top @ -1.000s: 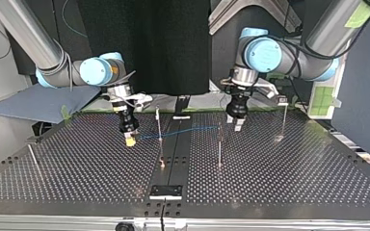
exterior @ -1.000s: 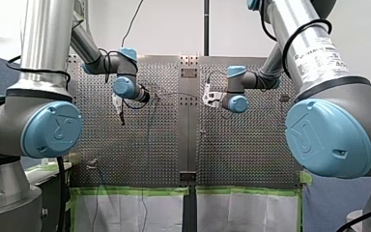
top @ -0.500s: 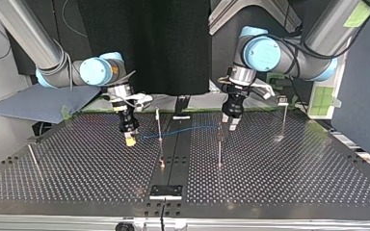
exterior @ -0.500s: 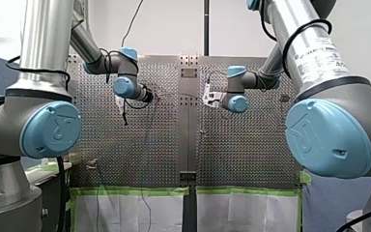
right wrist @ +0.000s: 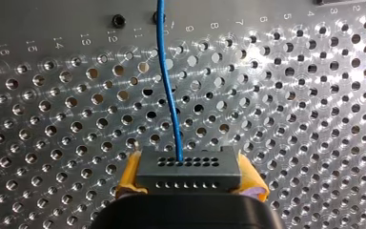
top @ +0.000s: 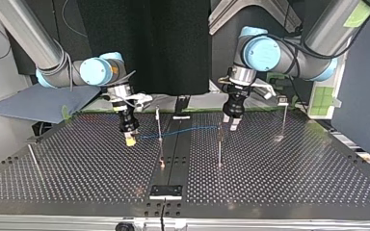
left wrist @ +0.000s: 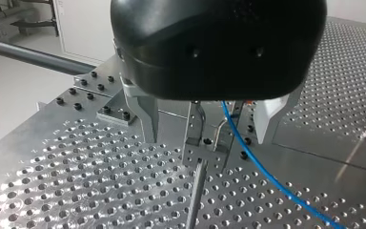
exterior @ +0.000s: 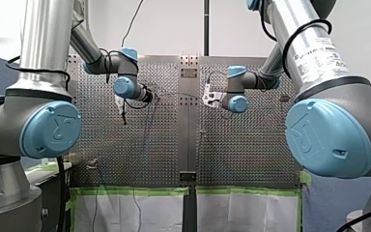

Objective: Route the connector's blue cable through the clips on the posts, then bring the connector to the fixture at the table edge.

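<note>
My right gripper [right wrist: 190, 185] is shut on the dark grey connector [right wrist: 188, 167], which sits between its yellow pads [right wrist: 127, 177]. The blue cable [right wrist: 167, 90] leaves the connector across the perforated plate. In the top view my right gripper [top: 130, 138] hangs low at the left, and the blue cable [top: 183, 131] runs past a thin post [top: 159, 123] toward my left gripper [top: 230, 126]. My left gripper [left wrist: 206, 140] is open, its metal fingers [left wrist: 147, 117] straddling a clip post [left wrist: 198, 138], with the blue cable [left wrist: 252, 162] passing between them. The black fixture [top: 166, 191] lies at the near table edge.
In the top view another post [top: 219, 147] stands near the middle, one [top: 284, 120] at the right and a leaning one [top: 33, 159] at the left. A dark centre strip [top: 173, 154] divides the perforated table. A blue-grey sheet [top: 33, 103] lies beyond the table's left corner.
In the top view my left gripper has shifted slightly left, closer to the cable's end and the post. My right gripper and the connector have stayed put.
</note>
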Controlling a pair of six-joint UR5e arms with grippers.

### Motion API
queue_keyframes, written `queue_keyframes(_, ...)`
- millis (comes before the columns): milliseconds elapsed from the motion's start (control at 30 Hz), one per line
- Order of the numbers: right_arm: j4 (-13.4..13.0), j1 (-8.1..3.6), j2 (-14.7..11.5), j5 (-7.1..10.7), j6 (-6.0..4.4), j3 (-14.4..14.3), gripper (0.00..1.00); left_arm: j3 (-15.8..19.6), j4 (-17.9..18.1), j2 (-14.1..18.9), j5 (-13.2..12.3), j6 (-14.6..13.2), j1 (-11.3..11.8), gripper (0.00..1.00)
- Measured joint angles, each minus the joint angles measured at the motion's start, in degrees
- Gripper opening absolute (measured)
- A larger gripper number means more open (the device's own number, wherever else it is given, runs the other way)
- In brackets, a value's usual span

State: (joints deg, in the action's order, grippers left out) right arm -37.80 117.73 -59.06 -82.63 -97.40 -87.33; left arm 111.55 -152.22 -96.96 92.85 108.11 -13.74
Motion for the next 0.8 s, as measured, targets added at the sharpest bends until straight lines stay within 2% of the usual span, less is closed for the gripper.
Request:
queue_keyframes(333, -0.1, 0.0, 0.1, 0.0, -0.07, 0.0, 0.0, 0.0, 0.1, 0.0, 1.5, -3.3, -0.3, 1.0)
queue_keyframes(500, -0.2, 0.0, 0.1, 0.0, -0.07, 0.0, 0.0, 0.0, 0.4, 0.0, 1.3, -4.3, -0.6, 1.0)
queue_keyframes(800, -0.1, 0.0, 0.2, 0.0, -0.04, 0.0, 0.0, 0.0, 1.8, 0.0, 0.3, -8.4, -1.8, 1.0)
